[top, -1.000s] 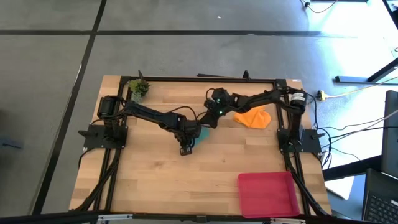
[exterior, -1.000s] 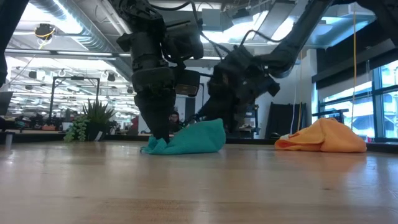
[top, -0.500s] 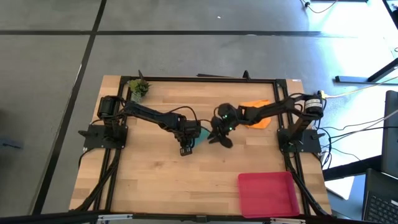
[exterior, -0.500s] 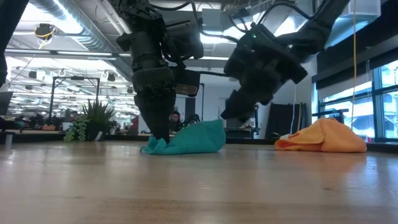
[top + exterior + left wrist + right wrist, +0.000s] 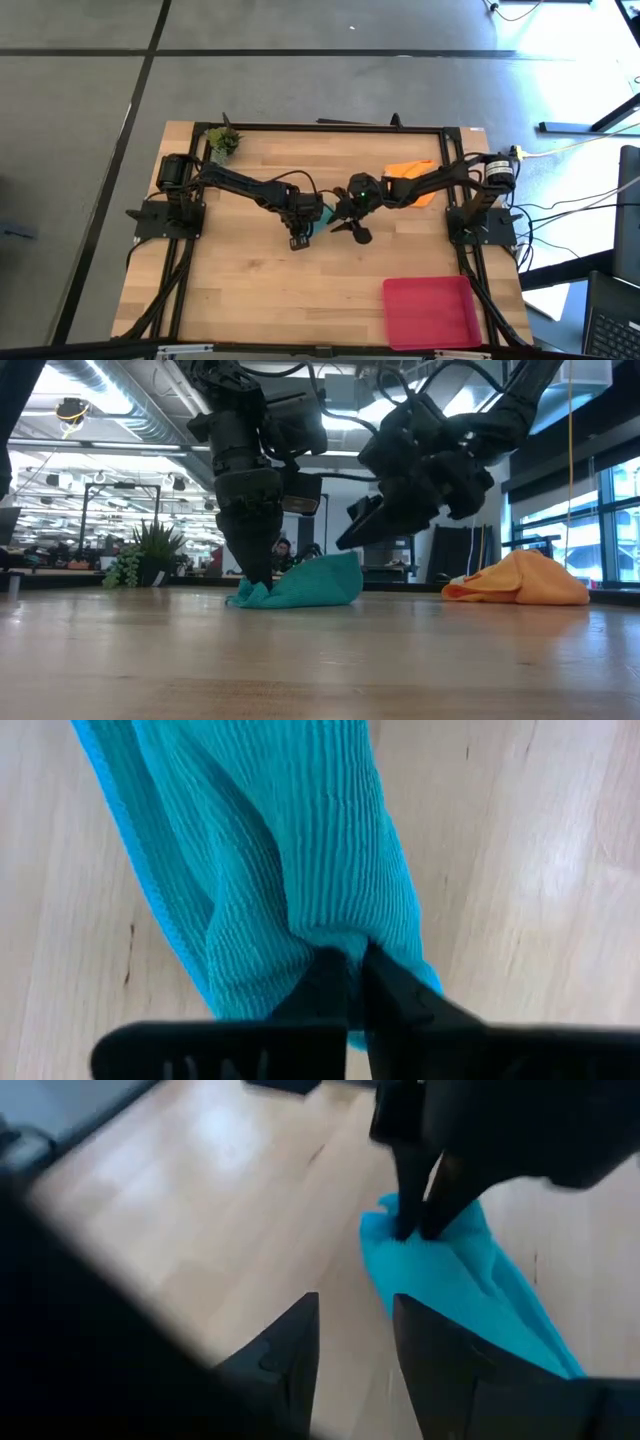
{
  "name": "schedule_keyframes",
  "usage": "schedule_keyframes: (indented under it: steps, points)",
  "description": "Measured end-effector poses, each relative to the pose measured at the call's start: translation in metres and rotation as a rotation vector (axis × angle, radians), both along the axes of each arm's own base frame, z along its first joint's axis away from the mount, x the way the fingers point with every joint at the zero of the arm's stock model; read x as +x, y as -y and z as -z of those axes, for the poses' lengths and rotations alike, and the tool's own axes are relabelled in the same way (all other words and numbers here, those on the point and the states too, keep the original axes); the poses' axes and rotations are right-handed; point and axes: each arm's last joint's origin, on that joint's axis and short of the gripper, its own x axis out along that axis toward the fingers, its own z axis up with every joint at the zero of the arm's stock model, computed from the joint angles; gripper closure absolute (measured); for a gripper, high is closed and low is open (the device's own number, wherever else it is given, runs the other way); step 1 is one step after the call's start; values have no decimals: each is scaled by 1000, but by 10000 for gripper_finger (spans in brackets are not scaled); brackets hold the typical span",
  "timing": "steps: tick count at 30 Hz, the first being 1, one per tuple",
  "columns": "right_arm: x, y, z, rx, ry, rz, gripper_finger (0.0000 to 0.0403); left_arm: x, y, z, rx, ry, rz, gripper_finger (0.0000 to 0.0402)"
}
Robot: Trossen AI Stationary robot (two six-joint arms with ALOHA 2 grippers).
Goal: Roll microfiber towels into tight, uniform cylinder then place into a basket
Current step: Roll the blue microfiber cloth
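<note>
Your workspace is a light wooden table inside a black frame, standing on a grey floor; the low view looks past it into a large, brightly lit room. A small green plant sits at the table's far left corner. Your left gripper is down at the middle of the table, its two fingers pinched together on a fold at one end of the teal towel, which lies bunched on the wood and pokes out beside the gripper in the high view. Your right gripper hangs just above the table right beside that towel, on the right arm's side, tilted down toward it with its fingers spread a narrow gap apart and nothing between them. The orange towel lies crumpled farther toward the right arm's base, partly under that arm. The red basket rests at the near right corner, well apart from both towels.
</note>
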Motion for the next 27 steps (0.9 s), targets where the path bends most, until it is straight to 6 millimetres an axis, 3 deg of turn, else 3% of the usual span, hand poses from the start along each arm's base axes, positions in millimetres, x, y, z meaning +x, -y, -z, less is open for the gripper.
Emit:
schedule_keyframes:
  steps: [7,27]
  points:
    - [5,3,13,-114,22,22,273,0,0,0,-3,1,-5,400]
    - [8,20,10,-215,90,99,273,1,0,0,-6,8,-6,400]
